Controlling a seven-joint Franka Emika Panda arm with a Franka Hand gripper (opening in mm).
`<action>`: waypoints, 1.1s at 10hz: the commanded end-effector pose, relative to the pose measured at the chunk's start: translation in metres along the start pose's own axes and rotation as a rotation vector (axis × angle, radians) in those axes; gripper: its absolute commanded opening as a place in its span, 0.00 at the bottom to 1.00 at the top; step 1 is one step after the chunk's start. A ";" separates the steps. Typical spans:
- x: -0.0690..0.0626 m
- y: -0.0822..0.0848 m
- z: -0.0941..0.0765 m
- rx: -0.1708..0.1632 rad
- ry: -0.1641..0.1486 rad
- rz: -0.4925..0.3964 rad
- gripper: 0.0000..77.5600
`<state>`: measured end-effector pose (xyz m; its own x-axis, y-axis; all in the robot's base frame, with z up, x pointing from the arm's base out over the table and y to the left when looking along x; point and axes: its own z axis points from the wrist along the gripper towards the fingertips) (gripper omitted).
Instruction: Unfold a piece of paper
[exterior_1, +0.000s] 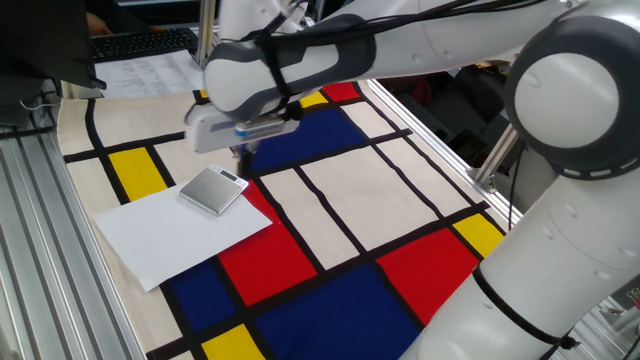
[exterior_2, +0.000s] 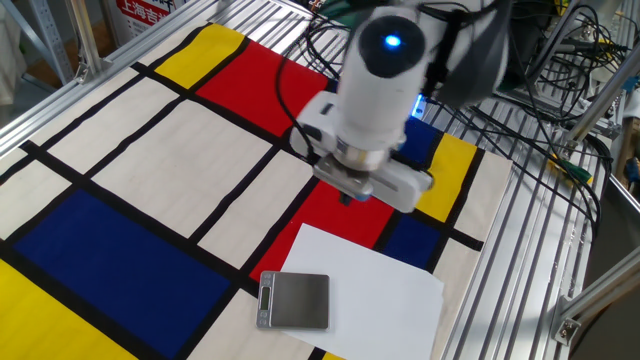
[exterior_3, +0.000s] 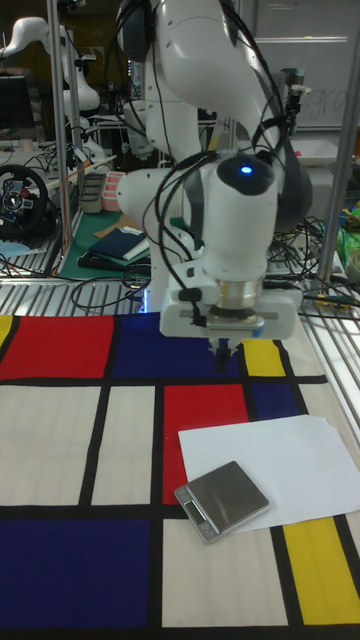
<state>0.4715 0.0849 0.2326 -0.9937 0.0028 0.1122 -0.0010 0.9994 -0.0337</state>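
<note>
The sheet of paper (exterior_3: 265, 455) lies flat on the table (exterior_3: 60, 430), a grey block (exterior_3: 222, 498) resting on it; the claw (exterior_3: 222, 352) hovers nearby, fingers pressed together, empty.

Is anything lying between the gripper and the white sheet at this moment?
No. In the tall fixed view, only bare red cloth separates the gripper from the piece of paper. The small grey block rests on the sheet's far corner.

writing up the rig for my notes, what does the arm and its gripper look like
A glossy white arm with rounded joints and black cables strapped along it. A blue light glows on the wrist. The gripper has a white boxy body and small dark fingers.
</note>
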 end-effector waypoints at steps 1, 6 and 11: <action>0.005 -0.025 0.000 0.002 0.006 0.008 0.01; 0.009 -0.034 0.002 -0.011 0.010 0.027 0.01; 0.013 -0.038 -0.007 -0.095 0.001 0.048 0.01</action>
<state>0.4602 0.0486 0.2369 -0.9926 0.0435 0.1130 0.0453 0.9989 0.0135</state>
